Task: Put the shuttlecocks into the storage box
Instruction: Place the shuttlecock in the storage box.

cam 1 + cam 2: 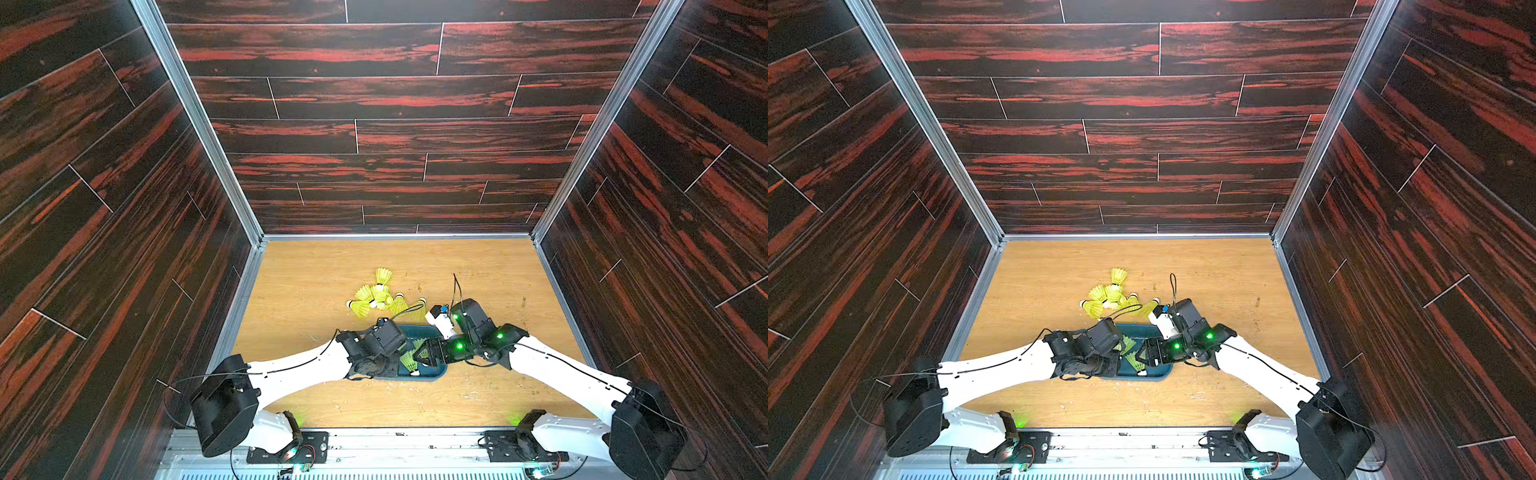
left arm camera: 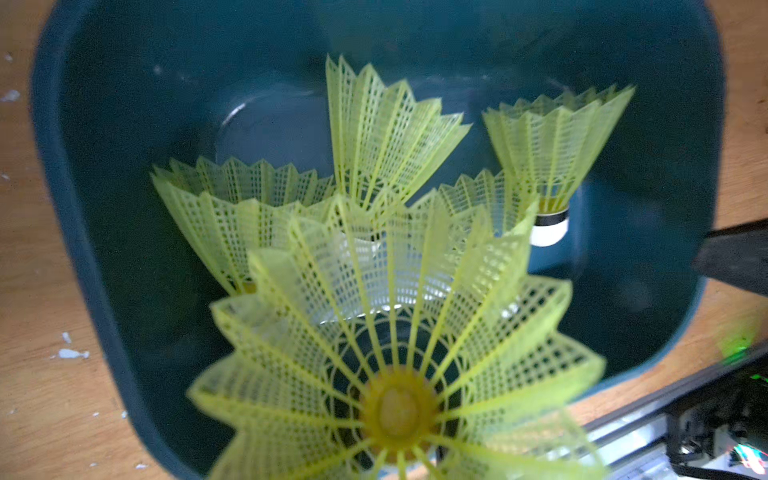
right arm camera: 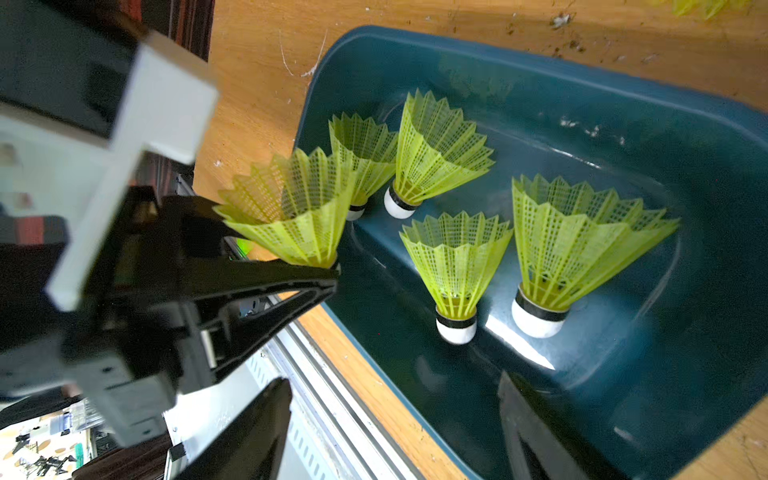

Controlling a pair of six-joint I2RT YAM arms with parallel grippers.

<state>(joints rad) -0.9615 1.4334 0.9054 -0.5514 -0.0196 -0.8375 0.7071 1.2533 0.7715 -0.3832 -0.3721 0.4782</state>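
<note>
The teal storage box (image 1: 415, 330) lies on the table between my two arms. Several yellow-green shuttlecocks (image 3: 455, 257) stand in it on their white tips. My left gripper (image 3: 328, 276) is shut on the tip of one more shuttlecock (image 3: 291, 208), held skirt-up just above the box's near rim; the left wrist view looks down into its skirt (image 2: 395, 411). My right gripper (image 3: 395, 415) hangs open and empty over the box's near edge, one finger (image 3: 536, 432) above the box floor. A loose pile of shuttlecocks (image 1: 376, 297) lies on the table beyond the box, also in a top view (image 1: 1111, 295).
Dark wood-patterned walls (image 1: 124, 249) enclose the wooden table (image 1: 498, 270) on three sides. A metal rail (image 1: 395, 444) with the arm bases runs along the front edge. Both arms crowd over the box.
</note>
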